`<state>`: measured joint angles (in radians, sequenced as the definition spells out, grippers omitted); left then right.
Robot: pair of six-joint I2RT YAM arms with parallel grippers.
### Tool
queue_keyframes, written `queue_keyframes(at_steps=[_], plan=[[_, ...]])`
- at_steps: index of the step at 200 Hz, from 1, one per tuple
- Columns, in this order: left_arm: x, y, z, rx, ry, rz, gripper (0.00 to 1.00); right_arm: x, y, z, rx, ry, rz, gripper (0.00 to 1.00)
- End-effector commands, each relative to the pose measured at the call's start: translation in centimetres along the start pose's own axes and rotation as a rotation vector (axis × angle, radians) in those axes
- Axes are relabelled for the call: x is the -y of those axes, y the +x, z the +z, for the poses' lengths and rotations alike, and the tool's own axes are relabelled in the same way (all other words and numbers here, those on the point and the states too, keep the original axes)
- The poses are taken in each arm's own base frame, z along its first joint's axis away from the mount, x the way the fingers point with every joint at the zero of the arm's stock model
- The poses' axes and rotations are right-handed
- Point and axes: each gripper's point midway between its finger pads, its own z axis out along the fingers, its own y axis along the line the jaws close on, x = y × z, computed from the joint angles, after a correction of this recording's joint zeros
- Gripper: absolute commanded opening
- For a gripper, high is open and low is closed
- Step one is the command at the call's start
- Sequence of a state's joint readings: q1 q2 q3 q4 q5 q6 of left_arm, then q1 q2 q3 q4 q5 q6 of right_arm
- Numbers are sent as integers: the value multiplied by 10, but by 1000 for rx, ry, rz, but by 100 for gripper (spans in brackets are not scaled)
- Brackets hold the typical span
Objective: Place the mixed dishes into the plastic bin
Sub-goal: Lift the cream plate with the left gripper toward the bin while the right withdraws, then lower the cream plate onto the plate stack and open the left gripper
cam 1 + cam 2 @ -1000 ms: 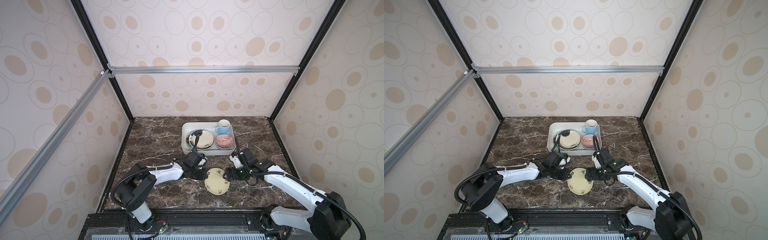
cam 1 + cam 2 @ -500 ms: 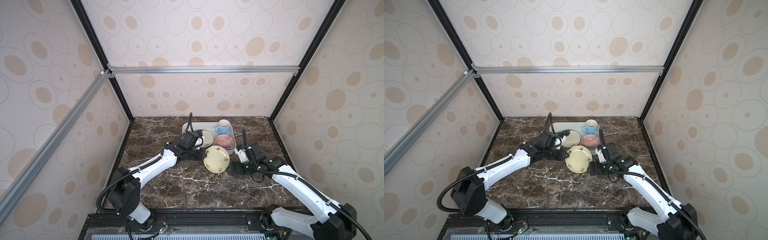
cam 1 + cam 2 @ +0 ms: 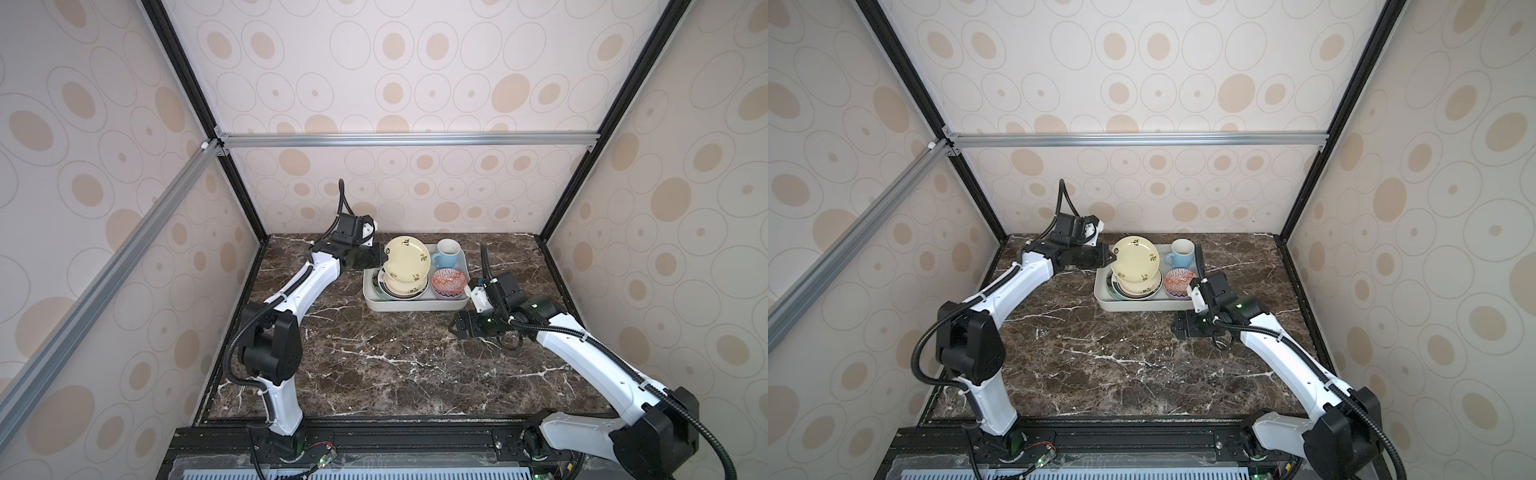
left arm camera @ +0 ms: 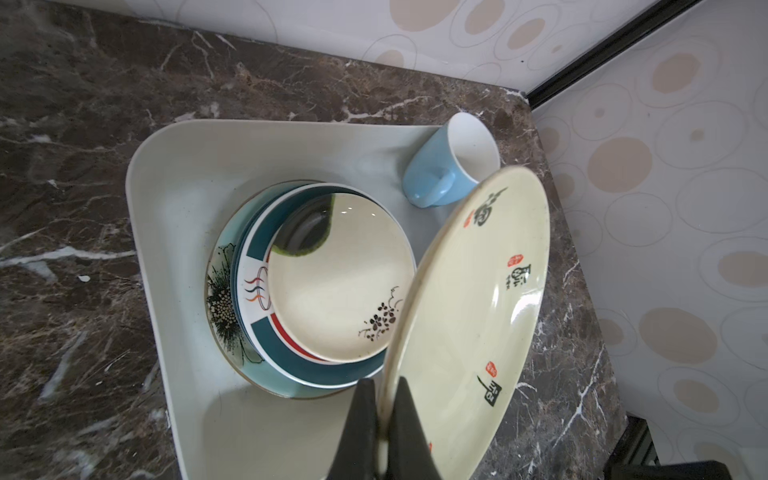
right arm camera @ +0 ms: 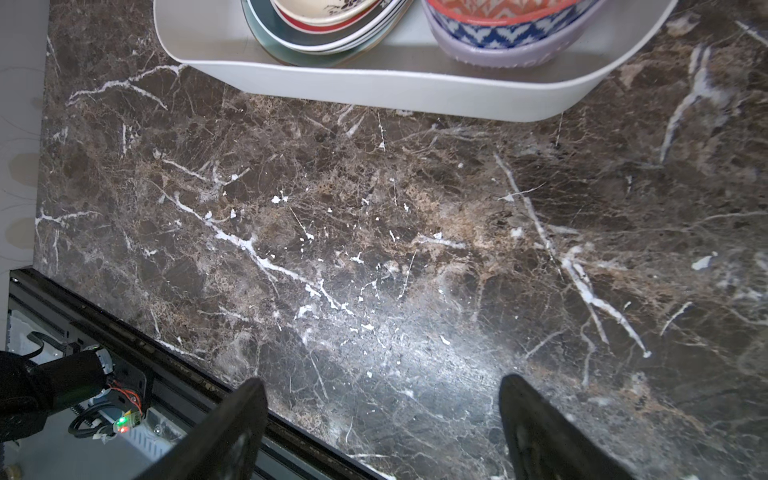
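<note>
While L gripper [image 3: 382, 262] clamps tilted cream plate [image 3: 408, 258] by its rim over the bin [image 3: 411, 306] at frame ctr, R gripper [image 3: 453, 328] gapes wide, empty, lower right of it.

Beneath my right jaws spreads the dark brown marble tabletop [image 5: 374, 249] with white veins, shining where light strikes it. Off its edge, beside 1 of those jaws, runs the black metal base rail [image 5: 170, 372], with a small green-lit circuit board [image 5: 121, 422] and red wires. Beyond my left jaws stands cream wallpaper with beige ovals [image 4: 665, 208], split by 1 black frame post [image 4: 602, 54]. High above both, a silver aluminium crossbar [image 3: 407, 139].
</note>
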<state>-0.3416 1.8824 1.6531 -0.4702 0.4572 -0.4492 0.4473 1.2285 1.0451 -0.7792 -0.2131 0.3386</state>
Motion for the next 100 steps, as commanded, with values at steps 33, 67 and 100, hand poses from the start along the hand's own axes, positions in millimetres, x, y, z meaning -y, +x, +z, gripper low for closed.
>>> queue_keyframes(at_steps=[33, 67, 100], plan=[[-16, 10, 45, -83, 41, -36, 0, 8, -10, -4, 0, 5, 7, 91], [-23, 11, 65, -103, 47, -59, 0, 12, -10, 0, -18, 25, 11, 90], [-33, 17, 75, -125, 25, -63, 0, 15, -12, 0, -14, 29, 21, 91]])
